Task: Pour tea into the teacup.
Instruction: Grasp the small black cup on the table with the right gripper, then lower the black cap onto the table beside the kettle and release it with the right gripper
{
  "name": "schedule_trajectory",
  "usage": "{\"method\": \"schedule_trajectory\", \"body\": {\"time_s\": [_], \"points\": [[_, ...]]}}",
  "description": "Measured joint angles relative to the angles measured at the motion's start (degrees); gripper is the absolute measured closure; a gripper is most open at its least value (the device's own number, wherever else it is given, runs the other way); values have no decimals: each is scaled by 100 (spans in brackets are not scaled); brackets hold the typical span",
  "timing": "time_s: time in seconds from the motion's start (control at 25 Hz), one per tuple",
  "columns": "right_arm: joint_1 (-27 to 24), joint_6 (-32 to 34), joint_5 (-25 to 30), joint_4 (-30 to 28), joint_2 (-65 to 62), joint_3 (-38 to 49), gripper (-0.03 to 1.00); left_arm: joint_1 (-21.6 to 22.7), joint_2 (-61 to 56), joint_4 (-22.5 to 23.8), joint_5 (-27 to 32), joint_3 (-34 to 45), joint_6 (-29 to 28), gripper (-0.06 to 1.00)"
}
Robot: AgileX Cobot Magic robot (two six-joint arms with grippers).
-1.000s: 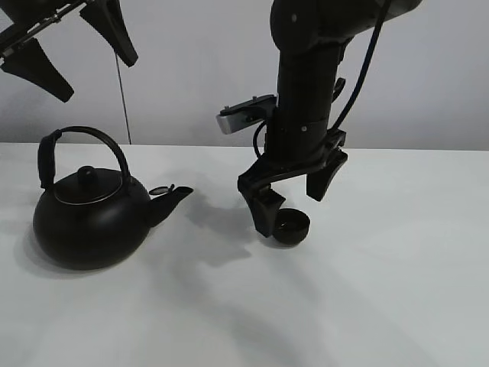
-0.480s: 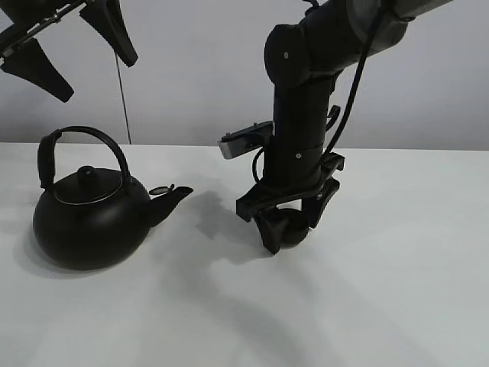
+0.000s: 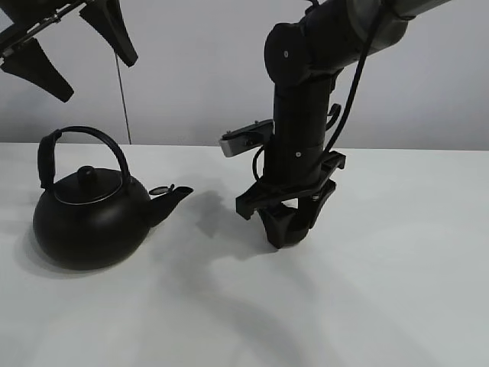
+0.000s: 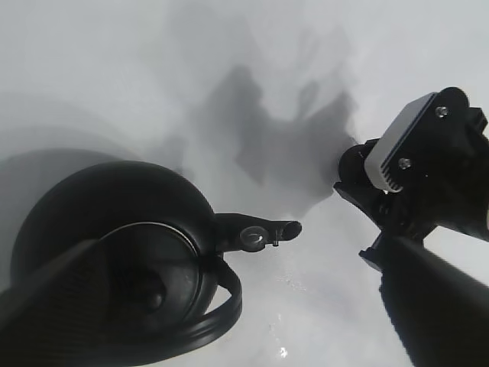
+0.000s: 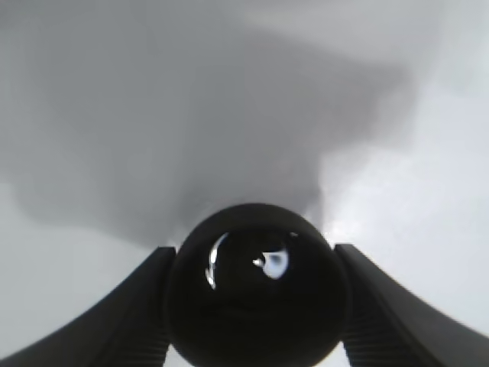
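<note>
Exterior high: white table (image 3: 397,290), grey wall (image 3: 191,69). The kettle (image 3: 88,218) stands at left, with the left gripper (image 3: 75,47) above it, fingers spread. The right gripper (image 3: 290,232) is low at centre, apparently touching the table.
Right wrist: the teacup (image 5: 256,294), glossy black and round, is clamped between both fingers.

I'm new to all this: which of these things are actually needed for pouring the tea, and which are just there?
Needed: kettle; teacup, clamped in the right gripper; left gripper, open above the kettle.
Just there: white table; thin cable hanging behind.
</note>
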Motion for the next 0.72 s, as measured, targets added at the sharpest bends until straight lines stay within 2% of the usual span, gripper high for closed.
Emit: {"method": "schedule_trajectory", "body": {"time_s": [0.52, 0.72], "points": [[27, -597, 177, 368, -604, -57, 57, 0, 0, 0, -6, 0, 0, 25], [360, -771, 188, 420, -604, -57, 57, 0, 0, 0, -6, 0, 0, 25]]}}
